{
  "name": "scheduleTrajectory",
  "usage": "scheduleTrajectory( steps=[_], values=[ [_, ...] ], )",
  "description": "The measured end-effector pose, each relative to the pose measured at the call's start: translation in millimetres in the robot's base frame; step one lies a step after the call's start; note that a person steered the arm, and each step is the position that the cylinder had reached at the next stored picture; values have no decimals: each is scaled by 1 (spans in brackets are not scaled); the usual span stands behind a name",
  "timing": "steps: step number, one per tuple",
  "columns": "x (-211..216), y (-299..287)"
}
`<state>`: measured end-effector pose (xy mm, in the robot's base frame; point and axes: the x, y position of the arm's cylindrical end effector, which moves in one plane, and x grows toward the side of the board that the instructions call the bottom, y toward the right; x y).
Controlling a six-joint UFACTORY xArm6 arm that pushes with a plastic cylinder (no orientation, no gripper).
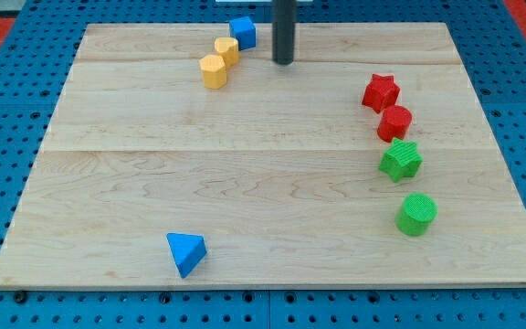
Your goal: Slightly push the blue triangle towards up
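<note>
Blue triangle (pixel 186 252) sits near the table's (pixel 263 183) bottom edge, left of centre, well apart from my tip (pixel 284 62) at the top, which has no fingers and touches nothing.

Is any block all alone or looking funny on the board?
Yes, the blue triangle sits alone near the view's bottom, far from the others. My tip is up at the view's top, beside the blue cube and two yellow blocks. Nothing looks tipped or broken.
</note>
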<state>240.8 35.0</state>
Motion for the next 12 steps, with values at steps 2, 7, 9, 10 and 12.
scheduleTrajectory(
  steps=[2, 7, 9, 10, 12],
  values=[
    [-35, -12],
    [69, 54],
    [315, 54],
    [378, 35],
    [377, -56]
  ],
)
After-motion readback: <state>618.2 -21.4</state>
